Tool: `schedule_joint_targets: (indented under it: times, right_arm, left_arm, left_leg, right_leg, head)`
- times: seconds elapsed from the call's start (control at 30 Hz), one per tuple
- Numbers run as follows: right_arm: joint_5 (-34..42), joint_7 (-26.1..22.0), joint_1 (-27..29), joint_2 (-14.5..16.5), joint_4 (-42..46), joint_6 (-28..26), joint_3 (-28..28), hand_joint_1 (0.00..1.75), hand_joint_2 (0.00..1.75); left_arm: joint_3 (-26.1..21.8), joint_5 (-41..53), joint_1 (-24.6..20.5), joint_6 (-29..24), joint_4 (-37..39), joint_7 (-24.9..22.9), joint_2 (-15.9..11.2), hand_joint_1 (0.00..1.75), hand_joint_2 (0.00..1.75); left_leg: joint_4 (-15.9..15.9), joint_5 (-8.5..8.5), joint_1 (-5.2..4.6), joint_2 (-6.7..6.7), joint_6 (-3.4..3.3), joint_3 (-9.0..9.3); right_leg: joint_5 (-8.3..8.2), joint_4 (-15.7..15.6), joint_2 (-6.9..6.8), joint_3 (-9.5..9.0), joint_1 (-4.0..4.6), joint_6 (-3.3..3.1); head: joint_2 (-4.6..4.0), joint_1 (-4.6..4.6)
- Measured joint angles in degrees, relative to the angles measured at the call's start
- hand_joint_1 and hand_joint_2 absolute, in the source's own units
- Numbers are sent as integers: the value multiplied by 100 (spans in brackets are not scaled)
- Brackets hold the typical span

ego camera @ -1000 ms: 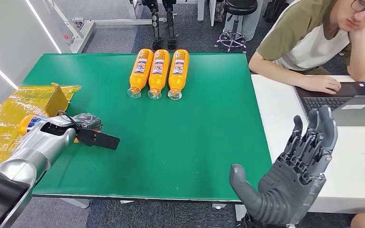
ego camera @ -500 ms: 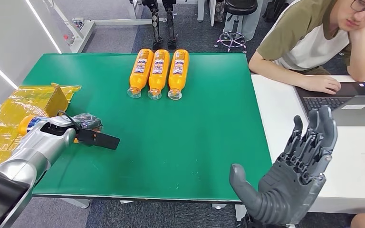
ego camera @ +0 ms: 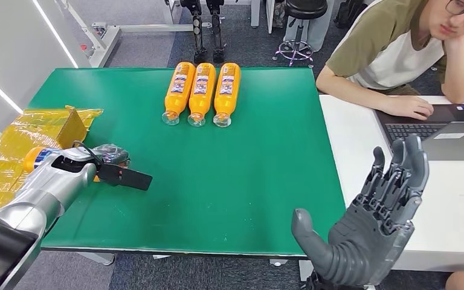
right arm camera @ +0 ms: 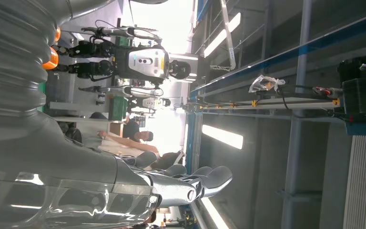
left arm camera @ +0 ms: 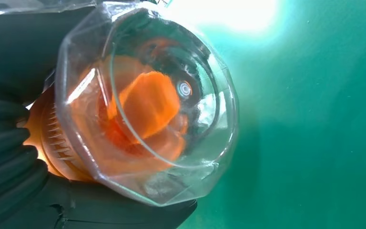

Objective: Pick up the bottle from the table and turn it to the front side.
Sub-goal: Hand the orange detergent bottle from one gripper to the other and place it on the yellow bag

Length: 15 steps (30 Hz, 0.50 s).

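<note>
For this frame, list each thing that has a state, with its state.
left hand: grips a bottle, low over the table.
held bottle: in the left hand.
three orange bottles: lying side by side on the green table.
right hand: raised, fingers spread, holding nothing.
laptop: lid open.

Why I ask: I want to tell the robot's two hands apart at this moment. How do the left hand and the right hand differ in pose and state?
The left hand is low over the green table and grips a bottle; the right hand holds nothing.
The left hand's fingers wrap the bottle; the right hand's fingers are spread, pointing up.
The left hand is at the table's left side, the right hand at its right near corner.
Both are dark grey.
</note>
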<state>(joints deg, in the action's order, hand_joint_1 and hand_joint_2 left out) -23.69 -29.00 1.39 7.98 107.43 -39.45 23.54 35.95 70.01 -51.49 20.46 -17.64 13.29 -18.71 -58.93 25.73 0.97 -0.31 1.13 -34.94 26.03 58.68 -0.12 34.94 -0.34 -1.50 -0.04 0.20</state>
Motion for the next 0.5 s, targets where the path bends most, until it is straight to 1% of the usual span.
schedule_joint_targets:
  times: [0.5]
  right_arm:
    - [0,0,0,0,0,0,0,0,175]
  left_arm:
    - [0,0,-1,1,2,0,0,175,175]
  left_leg:
    - [0,0,0,0,0,0]
  right_leg:
    - [0,0,0,0,0,0]
  head:
    - [0,-2]
